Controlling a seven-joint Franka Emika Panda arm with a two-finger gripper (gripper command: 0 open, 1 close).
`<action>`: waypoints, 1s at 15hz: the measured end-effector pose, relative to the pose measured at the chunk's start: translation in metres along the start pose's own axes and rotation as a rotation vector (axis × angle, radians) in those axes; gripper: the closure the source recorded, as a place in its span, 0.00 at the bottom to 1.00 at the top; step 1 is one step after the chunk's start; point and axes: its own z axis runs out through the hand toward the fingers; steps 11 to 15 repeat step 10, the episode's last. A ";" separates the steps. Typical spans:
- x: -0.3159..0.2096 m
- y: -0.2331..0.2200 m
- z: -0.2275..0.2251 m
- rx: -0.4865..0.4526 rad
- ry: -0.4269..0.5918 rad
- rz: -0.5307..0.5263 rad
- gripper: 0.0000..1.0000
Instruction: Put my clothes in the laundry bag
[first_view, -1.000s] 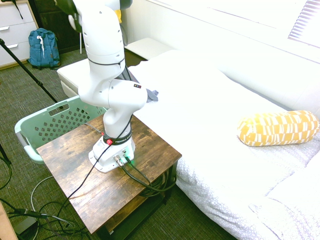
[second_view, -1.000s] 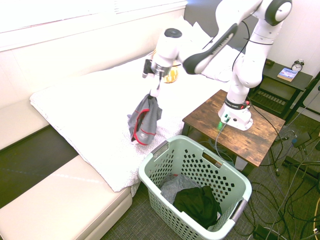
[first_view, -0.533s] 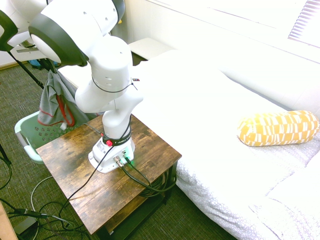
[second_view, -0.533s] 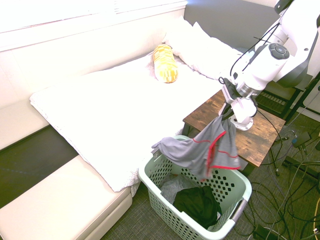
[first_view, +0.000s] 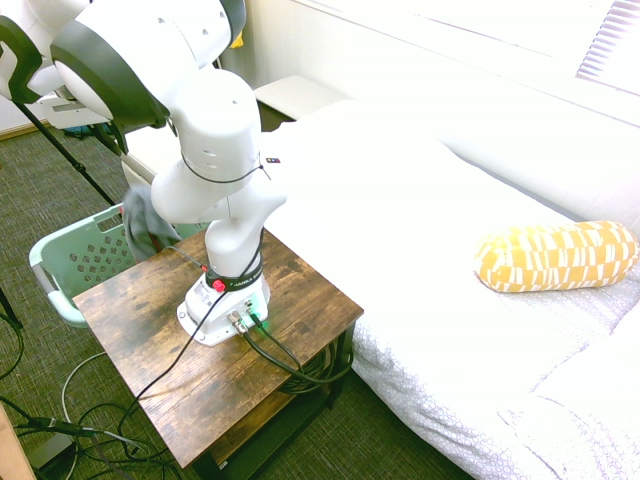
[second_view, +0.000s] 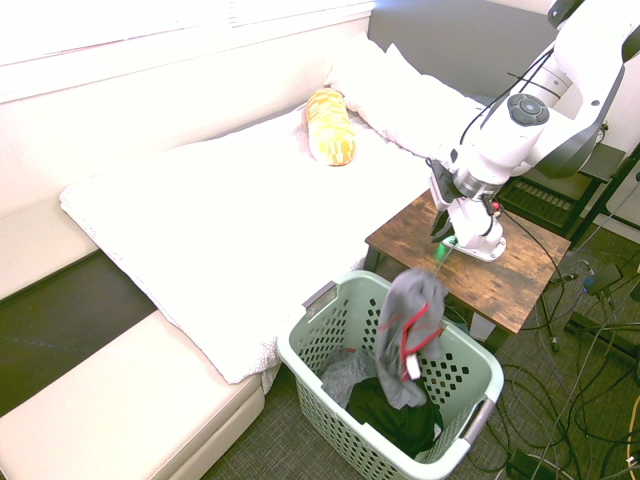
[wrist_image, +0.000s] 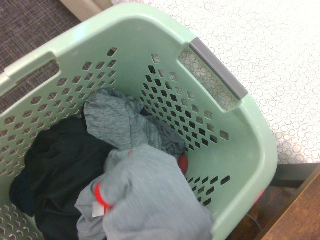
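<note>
Second exterior view: clothes (second_view: 411, 330) hang over laundry bag (second_view: 330, 398), below the seemingly parted jaws.

Two high exterior views face opposite ways — wrist view peers closely into the laundry bag (wrist_image: 250, 150).

clothes (second_view: 410, 330) now loose above laundry bag (second_view: 470, 360)

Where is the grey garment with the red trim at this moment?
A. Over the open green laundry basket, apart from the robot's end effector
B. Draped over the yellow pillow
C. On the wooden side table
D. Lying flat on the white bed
A. The second exterior view shows the grey garment over the mouth of the laundry basket, with a clear gap below the end effector.
</note>
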 end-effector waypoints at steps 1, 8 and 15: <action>0.001 0.000 0.001 -0.001 -0.001 0.003 0.00; 0.236 0.056 0.021 -0.043 0.005 0.299 0.00; 0.314 0.126 0.019 -0.045 0.021 0.419 0.00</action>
